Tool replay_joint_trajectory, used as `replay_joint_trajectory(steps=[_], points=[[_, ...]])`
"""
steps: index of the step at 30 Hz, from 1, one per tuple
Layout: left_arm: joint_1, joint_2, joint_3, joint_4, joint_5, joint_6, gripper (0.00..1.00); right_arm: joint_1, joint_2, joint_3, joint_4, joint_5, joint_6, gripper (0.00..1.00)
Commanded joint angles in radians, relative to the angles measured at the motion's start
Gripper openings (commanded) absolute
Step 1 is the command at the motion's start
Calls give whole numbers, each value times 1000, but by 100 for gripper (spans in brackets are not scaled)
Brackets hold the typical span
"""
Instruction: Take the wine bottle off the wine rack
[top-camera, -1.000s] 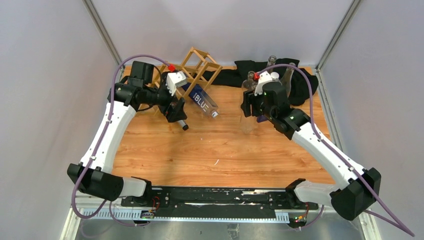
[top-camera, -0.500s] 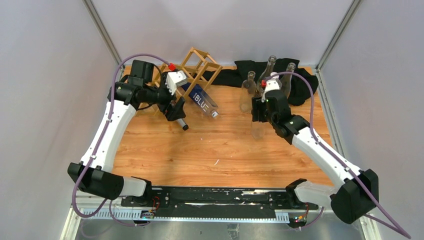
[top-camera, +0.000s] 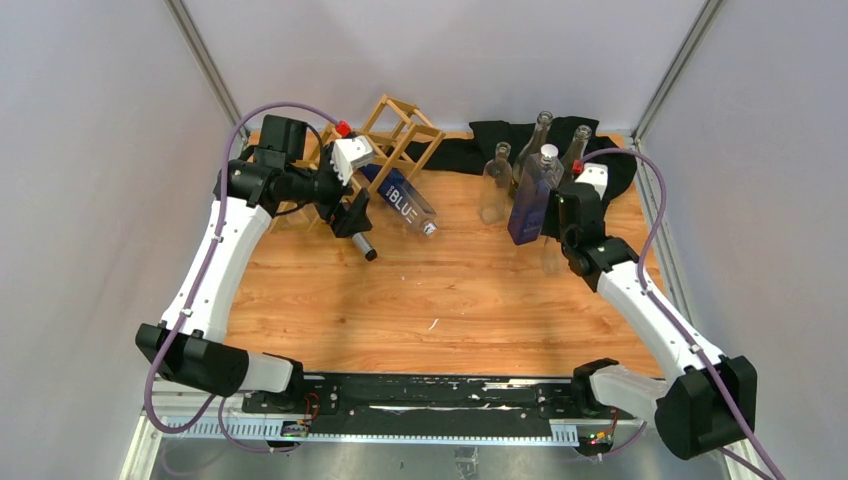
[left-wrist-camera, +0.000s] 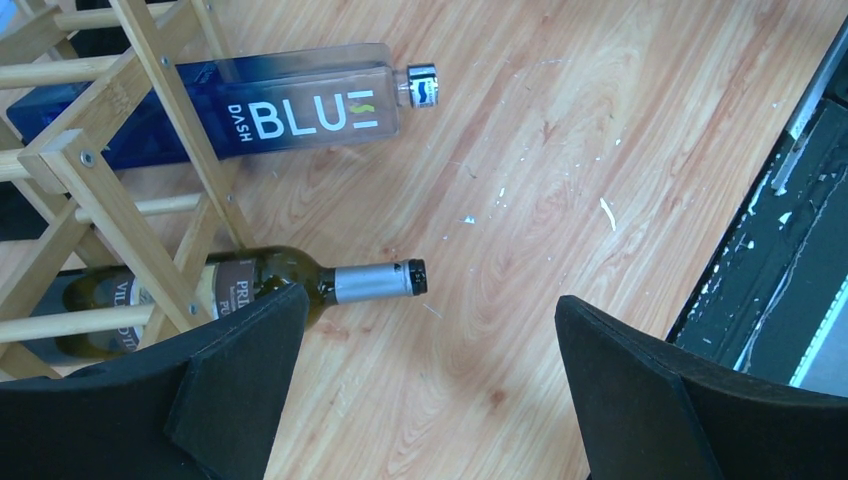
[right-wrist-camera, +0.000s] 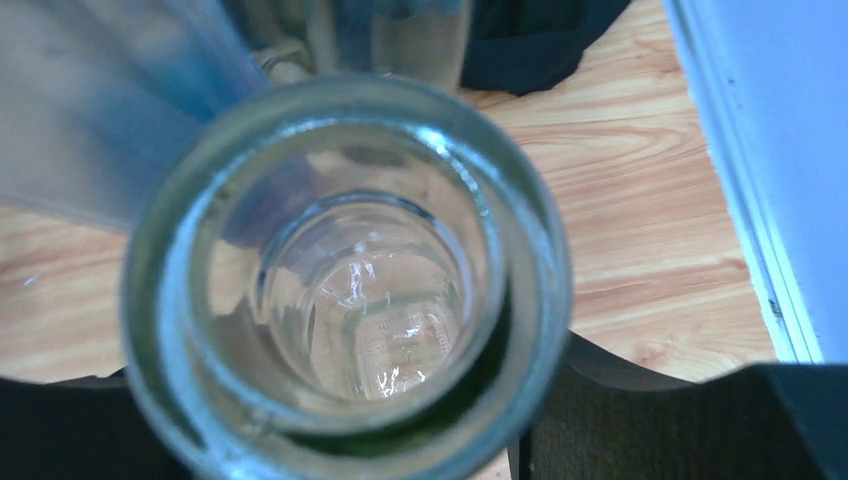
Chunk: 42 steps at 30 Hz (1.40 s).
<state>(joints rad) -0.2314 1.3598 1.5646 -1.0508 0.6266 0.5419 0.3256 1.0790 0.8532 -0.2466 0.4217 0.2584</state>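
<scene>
Wine bottle (left-wrist-camera: 250, 290): laid in the bottom cell of the wine rack (left-wrist-camera: 120, 170) at the desk's far-left corner, neck protruding.
Left gripper (left-wrist-camera: 430, 320): spread wide over that neck, nothing pinched.
Right gripper (top-camera: 556, 222): neck of a clear bottle (right-wrist-camera: 350, 270) is framed between its fingers; clamping cannot be told.
Risk: the wine rack could be dragged or tipped by a skewed pull, and the blue bottle (left-wrist-camera: 250, 105) dislodged.

Holds the left arm (top-camera: 215, 265) stretched forward, left pincer (left-wrist-camera: 430, 380) gaping wide above the desk (left-wrist-camera: 560, 150). Reaches the right arm (top-camera: 650, 310) forward too, right pincer (top-camera: 558, 220) clamped about a glass bottle (right-wrist-camera: 350, 270) at its neck.
</scene>
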Motion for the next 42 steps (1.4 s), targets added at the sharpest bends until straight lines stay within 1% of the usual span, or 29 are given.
replay_joint_trajectory(steps=[1,4,8,13,18,21,22,23,24,25,26,28,30,32,36,42], points=[[7,13,28,-11,25,2,100,-38,26,2,145,148,15,0],[7,22,38,-11,33,-4,100,-59,59,7,229,181,-2,0],[8,31,57,-11,43,-10,100,-99,122,6,353,164,-28,0],[6,36,70,-11,49,-17,100,-149,208,10,433,121,-27,0],[6,45,84,-10,58,-27,100,-156,258,-7,529,120,-50,0],[7,49,92,-11,59,-33,100,-157,266,-15,538,123,-47,0],[7,48,92,-11,57,-33,100,-157,266,-20,538,125,-44,3],[7,46,92,-11,55,-33,100,-157,264,-25,538,125,-42,10],[7,45,90,-11,52,-33,100,-157,260,-32,534,125,-37,28],[7,43,89,-10,49,-32,100,-157,254,-37,527,123,-27,43],[8,42,87,-11,47,-32,100,-156,249,-39,516,121,-17,51],[7,41,80,-11,45,-33,100,-156,229,-50,502,114,-1,73],[7,38,77,-11,45,-37,100,-157,217,-53,492,103,1,86],[7,35,75,-11,43,-36,100,-158,204,-37,462,93,-1,89],[7,25,71,-10,30,-34,100,-158,157,-14,408,93,5,91],[25,20,76,-11,12,-34,100,-157,3,29,295,95,39,93]])
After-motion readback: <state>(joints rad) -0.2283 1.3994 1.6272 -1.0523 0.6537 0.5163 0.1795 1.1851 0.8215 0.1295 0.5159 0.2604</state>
